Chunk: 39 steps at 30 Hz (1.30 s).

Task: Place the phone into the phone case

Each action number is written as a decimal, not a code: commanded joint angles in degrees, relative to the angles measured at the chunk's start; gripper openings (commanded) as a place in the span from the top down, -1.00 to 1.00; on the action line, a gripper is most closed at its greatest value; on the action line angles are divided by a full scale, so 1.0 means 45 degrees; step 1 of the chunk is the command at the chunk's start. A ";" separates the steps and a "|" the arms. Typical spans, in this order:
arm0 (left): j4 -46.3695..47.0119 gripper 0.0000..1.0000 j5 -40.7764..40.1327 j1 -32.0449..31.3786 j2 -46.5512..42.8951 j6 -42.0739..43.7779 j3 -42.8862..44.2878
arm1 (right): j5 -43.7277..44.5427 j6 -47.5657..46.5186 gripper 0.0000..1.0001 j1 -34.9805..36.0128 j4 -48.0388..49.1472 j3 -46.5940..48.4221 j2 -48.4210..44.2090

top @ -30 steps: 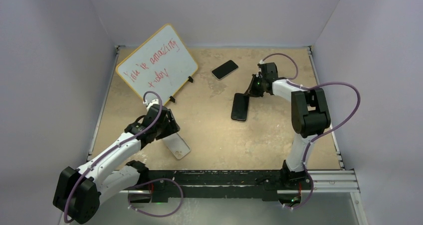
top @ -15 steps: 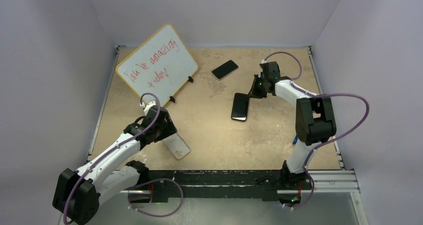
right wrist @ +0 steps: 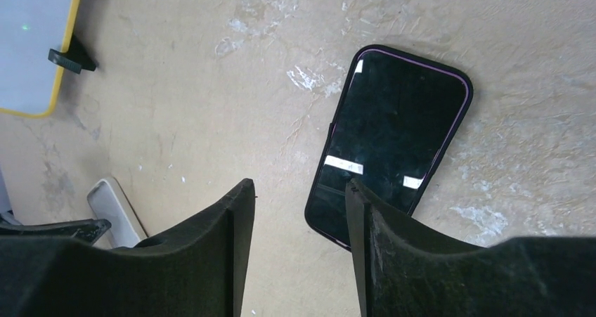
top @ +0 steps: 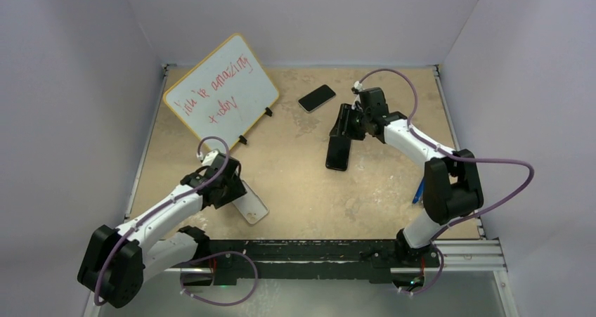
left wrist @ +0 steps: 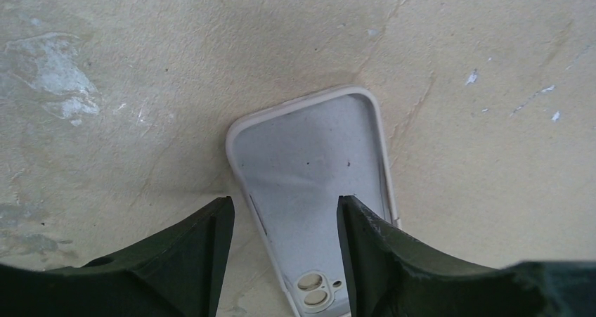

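Right tool (top: 342, 126) leftward, far phone (top: 317, 98) beyond

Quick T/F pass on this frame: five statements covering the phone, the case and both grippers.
1. The phone sits inside the phone case. False: it lies on the table, well apart from the case.
2. The case lies hollow side up. True.
3. The right gripper is shut on the phone. False: its jaws stand open above it.
4. A second dark phone lies near the whiteboard. True.
5. The left gripper is open over the case. True.
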 commanded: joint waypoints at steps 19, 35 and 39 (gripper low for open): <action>0.4047 0.91 0.1559 0.0024 0.0692 0.0830 -0.0657 | 0.0982 0.0003 -0.32 0.0047 0.1170 0.0389 -0.0150; 0.7017 0.89 0.4003 -0.0034 0.3240 0.1018 -0.0196 | 0.4441 0.2942 -0.75 0.0264 0.1378 0.4858 0.4494; 0.7030 0.65 0.4271 -0.0034 0.3109 0.1427 0.0117 | 0.5350 0.3421 -0.83 0.0568 0.1653 0.5808 0.5442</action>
